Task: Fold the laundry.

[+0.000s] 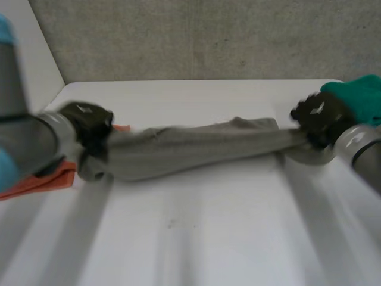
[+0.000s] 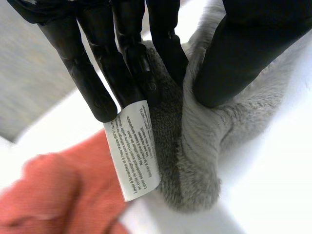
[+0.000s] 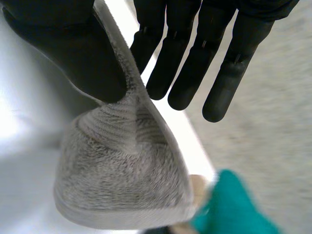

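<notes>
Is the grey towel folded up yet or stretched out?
Stretched out, not folded. The left hand pinches one end of the grey towel and the right hand the other, so it spans between them, bunched long.

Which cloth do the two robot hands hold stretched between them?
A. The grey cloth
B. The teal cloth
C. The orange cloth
A: the grey cloth runs from the left robot hand to the right robot hand, and each pinches one end of it. The orange cloth lies beside the left robot hand, and the teal cloth is beside the right one.
</notes>
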